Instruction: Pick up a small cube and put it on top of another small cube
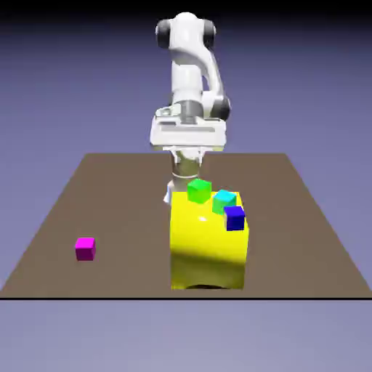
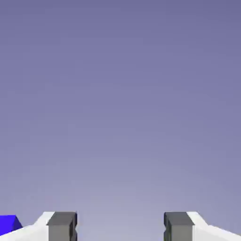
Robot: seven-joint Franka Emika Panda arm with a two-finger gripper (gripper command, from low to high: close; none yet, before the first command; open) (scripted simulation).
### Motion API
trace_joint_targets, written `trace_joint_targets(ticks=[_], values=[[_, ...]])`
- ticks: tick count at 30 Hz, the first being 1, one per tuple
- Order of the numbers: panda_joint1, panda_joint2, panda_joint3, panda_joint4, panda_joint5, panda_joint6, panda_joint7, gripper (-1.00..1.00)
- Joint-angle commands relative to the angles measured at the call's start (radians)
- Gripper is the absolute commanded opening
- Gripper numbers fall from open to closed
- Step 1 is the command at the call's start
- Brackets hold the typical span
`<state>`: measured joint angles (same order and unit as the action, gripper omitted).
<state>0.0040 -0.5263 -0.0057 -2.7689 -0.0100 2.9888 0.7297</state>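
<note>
Small plain magenta cube (image 1: pixel 85 248) sits alone on the brown table (image 1: pixel 305 240), well apart from the big yellow block (image 1: pixel 208 243), toward the exterior view's left. White two-finger gripper (image 2: pixel 120 227) stands behind the block, jaws spread wide, nothing between them; cube looks square-sided, no long axis

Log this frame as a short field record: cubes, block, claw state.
magenta cube: alone on table, exterior view's left
yellow block: table centre, large
green cube: on the block's top
teal cube: on the block's top
dark blue cube: on the block's top, near its right edge
claw: open, empty; behind the block, visible in the exterior view
</note>
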Motion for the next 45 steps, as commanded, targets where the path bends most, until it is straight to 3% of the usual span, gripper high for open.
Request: trace_joint_targets(ticks=[1,45], values=[[-0.007,0.036,-0.005,0.034,-0.008,-0.040,-0.009,0.00],[-0.299,1.631,-0.212,1.534,-0.372,-1.799,-0.421,0.00]])
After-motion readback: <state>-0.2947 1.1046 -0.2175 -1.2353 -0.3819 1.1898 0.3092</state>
